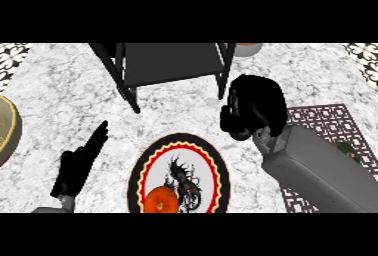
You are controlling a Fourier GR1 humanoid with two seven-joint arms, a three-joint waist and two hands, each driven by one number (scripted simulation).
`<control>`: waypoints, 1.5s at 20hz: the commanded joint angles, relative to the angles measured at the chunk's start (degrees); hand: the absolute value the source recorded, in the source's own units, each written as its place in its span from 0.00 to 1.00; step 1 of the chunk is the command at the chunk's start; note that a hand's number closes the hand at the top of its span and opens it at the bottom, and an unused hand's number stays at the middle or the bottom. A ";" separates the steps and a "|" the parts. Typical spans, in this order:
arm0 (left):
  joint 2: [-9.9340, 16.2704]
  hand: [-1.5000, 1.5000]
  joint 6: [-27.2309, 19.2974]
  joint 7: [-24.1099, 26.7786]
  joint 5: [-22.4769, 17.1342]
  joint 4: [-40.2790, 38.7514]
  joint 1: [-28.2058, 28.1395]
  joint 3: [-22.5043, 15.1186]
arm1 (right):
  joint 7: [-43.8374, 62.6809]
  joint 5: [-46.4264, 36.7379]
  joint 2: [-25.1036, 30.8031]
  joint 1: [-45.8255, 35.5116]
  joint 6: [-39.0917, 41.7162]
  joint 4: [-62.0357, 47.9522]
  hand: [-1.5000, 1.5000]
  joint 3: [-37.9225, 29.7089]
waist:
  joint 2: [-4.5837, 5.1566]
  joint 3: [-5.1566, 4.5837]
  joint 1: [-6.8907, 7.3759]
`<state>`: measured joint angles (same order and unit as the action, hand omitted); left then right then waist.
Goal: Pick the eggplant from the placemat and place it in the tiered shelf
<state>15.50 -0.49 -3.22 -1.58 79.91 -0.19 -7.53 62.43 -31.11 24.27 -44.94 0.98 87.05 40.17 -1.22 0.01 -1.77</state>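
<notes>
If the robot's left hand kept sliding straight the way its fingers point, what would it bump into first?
Probably the tiered shelf. The left hand is open, fingers aimed up and slightly right over bare counter, toward the shelf's near left leg. How high the hand sits is unclear, so it might pass just left of that leg.

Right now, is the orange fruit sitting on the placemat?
No. The orange fruit sits on the round plate, left of the patterned placemat.
</notes>
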 commanded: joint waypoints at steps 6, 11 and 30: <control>-0.08 0.50 1.13 -0.64 -0.20 2.09 -1.70 -0.50 | 14.22 -7.10 -2.62 -9.65 1.51 14.91 1.00 -12.21 | 0.53 -0.06 1.41; -0.15 0.50 1.67 1.31 0.83 -0.21 -0.07 -0.09 | 13.88 -10.88 -6.71 -15.78 4.09 8.77 1.00 -16.24 | 1.02 -0.11 2.22; -3.70 0.50 1.14 0.01 3.68 -2.20 3.03 -1.59 | -19.55 -15.06 -12.56 -35.67 -7.69 -47.90 1.00 -30.72 | 2.08 -0.08 4.32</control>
<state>13.45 1.57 -2.54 0.80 78.89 2.96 -7.82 47.99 -46.19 13.55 -77.99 -4.18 48.47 11.19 0.50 0.04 2.29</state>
